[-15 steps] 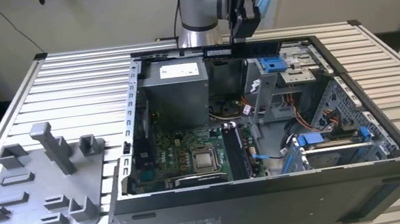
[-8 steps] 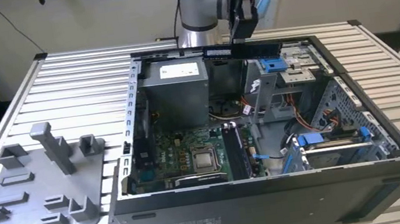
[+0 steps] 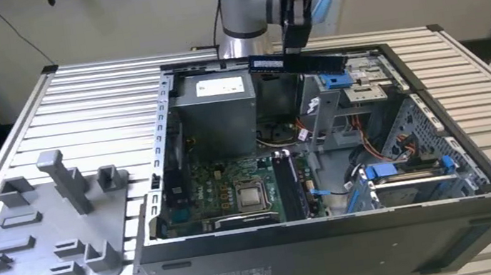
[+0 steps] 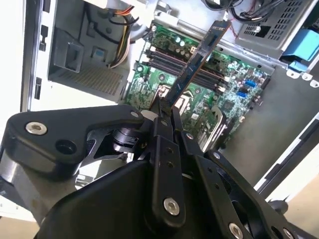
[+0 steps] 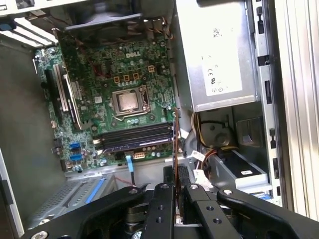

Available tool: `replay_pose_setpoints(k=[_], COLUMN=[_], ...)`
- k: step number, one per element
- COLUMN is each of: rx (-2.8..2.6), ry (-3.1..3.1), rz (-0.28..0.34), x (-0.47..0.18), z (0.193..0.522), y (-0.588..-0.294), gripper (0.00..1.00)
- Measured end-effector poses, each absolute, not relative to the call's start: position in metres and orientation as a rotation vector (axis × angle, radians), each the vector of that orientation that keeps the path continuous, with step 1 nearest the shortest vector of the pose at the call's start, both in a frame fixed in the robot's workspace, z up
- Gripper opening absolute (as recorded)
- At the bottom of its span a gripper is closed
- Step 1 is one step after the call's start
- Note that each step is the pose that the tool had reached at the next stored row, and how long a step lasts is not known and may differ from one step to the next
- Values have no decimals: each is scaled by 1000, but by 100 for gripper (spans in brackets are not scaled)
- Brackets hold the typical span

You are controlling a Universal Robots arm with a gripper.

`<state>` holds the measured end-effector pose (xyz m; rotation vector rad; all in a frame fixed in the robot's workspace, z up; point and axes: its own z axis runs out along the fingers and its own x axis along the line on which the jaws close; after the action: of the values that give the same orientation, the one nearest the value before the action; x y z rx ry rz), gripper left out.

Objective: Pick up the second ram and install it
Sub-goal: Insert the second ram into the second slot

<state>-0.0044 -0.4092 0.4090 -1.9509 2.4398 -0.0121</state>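
Matt black fingers [image 4: 164,149] — ribbed metal table [image 3: 86,95]

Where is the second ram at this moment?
In the exterior view the second ram is clamped in the tool over the far rim of the open computer case, to the exterior view's right of the grey power supply.

Ribbed silver slats form the table [image 3: 77,103], which carries two things. A black desktop computer case [image 3: 340,258] lies on its side toward the exterior view's right, open side up, its near wall close to the table's front edge. Just beside it, toward the exterior view's left, a flat grey fixture plate [image 3: 47,234] rests on the slats, a tall post [image 3: 67,180] and several low blocks standing up from it. Whether plate and case touch cannot be told. In the first wrist view, the table's slats run alongside the case's outer wall.
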Motion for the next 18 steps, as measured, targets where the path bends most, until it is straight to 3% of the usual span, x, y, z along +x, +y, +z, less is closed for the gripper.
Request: replay_pose_setpoints(k=[18], rx=[-1617], ry=[2674], rz=[-16], x=[-4], z=[409], y=[-409], gripper=[14])
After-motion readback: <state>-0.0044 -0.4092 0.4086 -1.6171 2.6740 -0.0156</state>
